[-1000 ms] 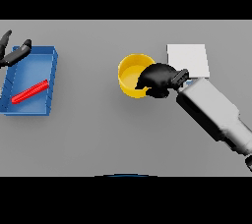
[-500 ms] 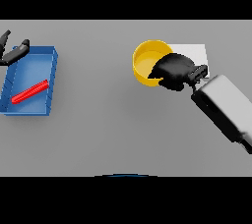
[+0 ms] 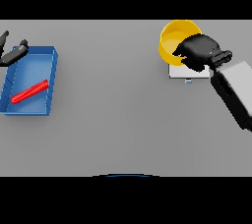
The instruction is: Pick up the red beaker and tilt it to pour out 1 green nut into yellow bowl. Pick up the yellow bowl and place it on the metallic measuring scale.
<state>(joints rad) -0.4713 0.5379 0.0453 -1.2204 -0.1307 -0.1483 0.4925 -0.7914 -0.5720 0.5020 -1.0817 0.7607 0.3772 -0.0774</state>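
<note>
looks like the robot's on the last leg here. the right hand has its dark fingers curled round the near rim of the yellow bowl and holds it over the far edge of the scale, so the pick-up part is done and what's left is probably just setting it down square on the plate and letting go. can't tell if the bowl is touching the scale yet or just above it. also can't see any green nut inside, the hand covers a good bit of it.

the red beaker is lying on its side in the blue tray on the left of the grey counter, a slim glossy tube shape. left hand sits idle by the tray's far corner, fingers spread loose.

bowl is round, smooth, plastic-looking. scale is a flat pale square slab, matte, more white than shiny.
</note>
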